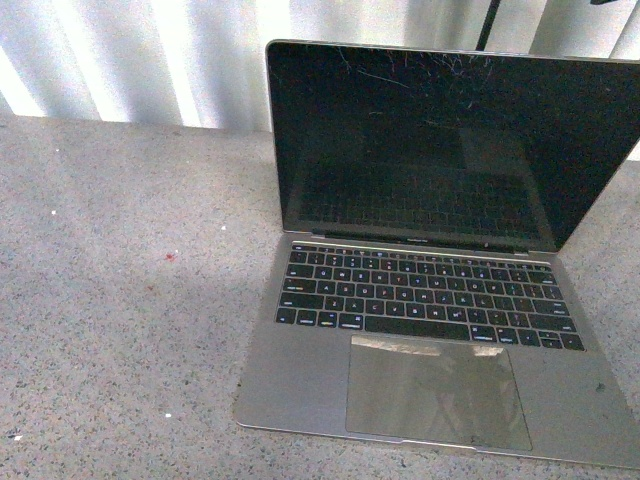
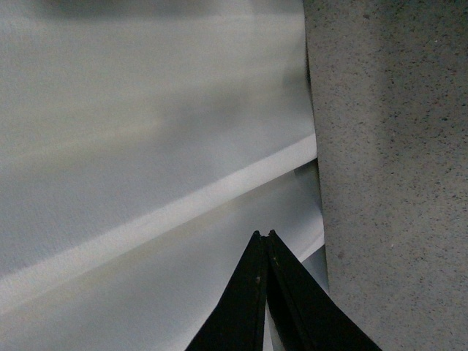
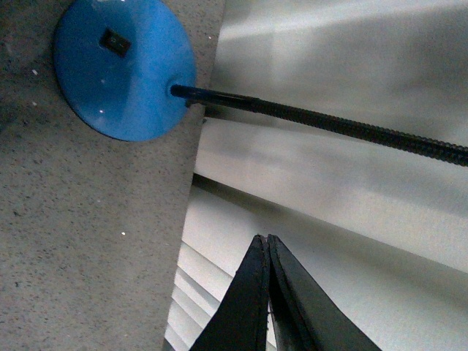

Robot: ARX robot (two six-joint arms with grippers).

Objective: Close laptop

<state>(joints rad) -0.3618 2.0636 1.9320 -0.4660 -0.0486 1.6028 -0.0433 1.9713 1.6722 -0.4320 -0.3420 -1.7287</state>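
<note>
**Laptop wide open, nothing begun**

We judge the task to be at its very start. The laptop [image 1: 440, 300] sits on the bench [image 1: 120, 300] in the right half of the front view, running off the right edge. Its cracked black screen [image 1: 440, 150] stands raised, leaning a little back. The lid has not come down at all, so the whole closing move is left to do.

Neither arm shows in the front view. In the wrist views we see the left gripper [image 2: 265, 238] and the right gripper [image 3: 267, 240] each clenched, tips meeting, holding nothing. Neither wrist view shows the laptop. The right one shows only a blue lamp base [image 3: 121, 66] on the bench.

The screen faces the camera. The trackpad [image 1: 435, 390] edge lies toward the bottom of the frame and the hinge [image 1: 430, 240] toward mid-frame. The long axis runs left to right, skewed slightly clockwise, with the right end sitting lower in the frame.
</note>
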